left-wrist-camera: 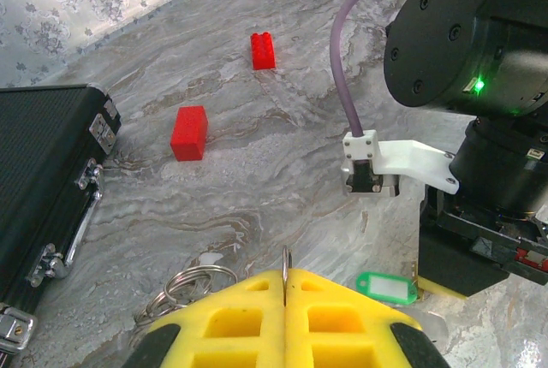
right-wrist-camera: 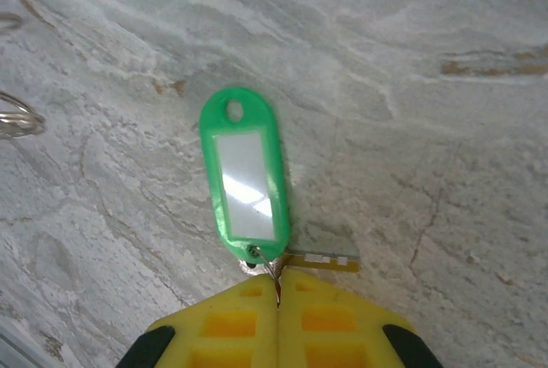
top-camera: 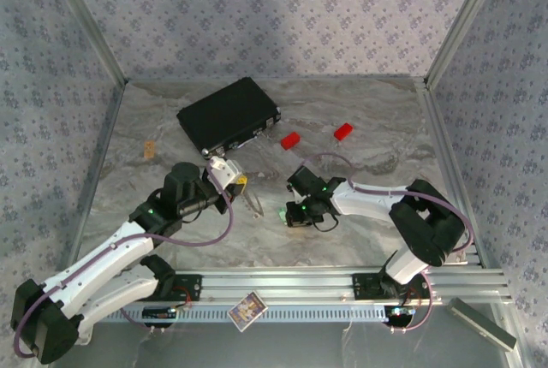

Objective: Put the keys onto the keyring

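A key with a green plastic tag (right-wrist-camera: 244,175) lies flat on the marble table, its brass blade (right-wrist-camera: 324,259) poking out sideways beneath the tag's near end. My right gripper (right-wrist-camera: 277,284) is shut on the small wire loop at that end of the tag. The same green tag (left-wrist-camera: 387,288) lies on the table to the right of my left gripper (left-wrist-camera: 286,277), which is shut on the thin edge of the silvery keyring (left-wrist-camera: 285,258). More linked rings (left-wrist-camera: 184,287) trail to its left. From above, both grippers (top-camera: 242,184) (top-camera: 291,211) sit close together mid-table.
A black case (top-camera: 229,115) lies at the back left, close to my left gripper. Two red blocks (top-camera: 290,139) (top-camera: 343,131) sit behind the right arm. A small card (top-camera: 247,309) rests on the front rail. Metal frame posts and patterned walls border the table.
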Available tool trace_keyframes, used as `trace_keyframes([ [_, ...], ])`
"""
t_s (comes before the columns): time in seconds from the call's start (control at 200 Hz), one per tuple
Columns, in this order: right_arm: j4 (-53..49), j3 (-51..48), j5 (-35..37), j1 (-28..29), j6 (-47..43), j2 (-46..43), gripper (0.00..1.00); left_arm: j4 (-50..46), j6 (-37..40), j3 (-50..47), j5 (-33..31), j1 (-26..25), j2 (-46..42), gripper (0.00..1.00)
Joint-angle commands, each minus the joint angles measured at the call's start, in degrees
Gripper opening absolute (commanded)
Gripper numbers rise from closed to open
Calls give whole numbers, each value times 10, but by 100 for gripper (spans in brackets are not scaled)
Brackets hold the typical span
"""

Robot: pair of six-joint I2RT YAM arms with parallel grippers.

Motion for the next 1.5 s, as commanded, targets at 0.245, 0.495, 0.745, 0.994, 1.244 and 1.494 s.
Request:
trace_keyframes([
  [0.245,-20,10,9,4,-15,-5,13,26,4,2,10,2,-4,0],
  [0.495,-17,14,12,5,-14,-3,18,27,4,1,11,2,-6,0],
  [0.745,-13,18,9,7,-13,-2,18,27,4,1,11,2,-4,0],
  [0.994,-13,20,12,9,-15,-3,16,27,3,1,11,2,-5,0],
  [1.244,-13,24,15,10,-17,-1,17,26,5,1,12,2,-5,0],
  [1.494,-13,29,16,11,-18,7,17,25,5,1,11,2,-5,0],
])
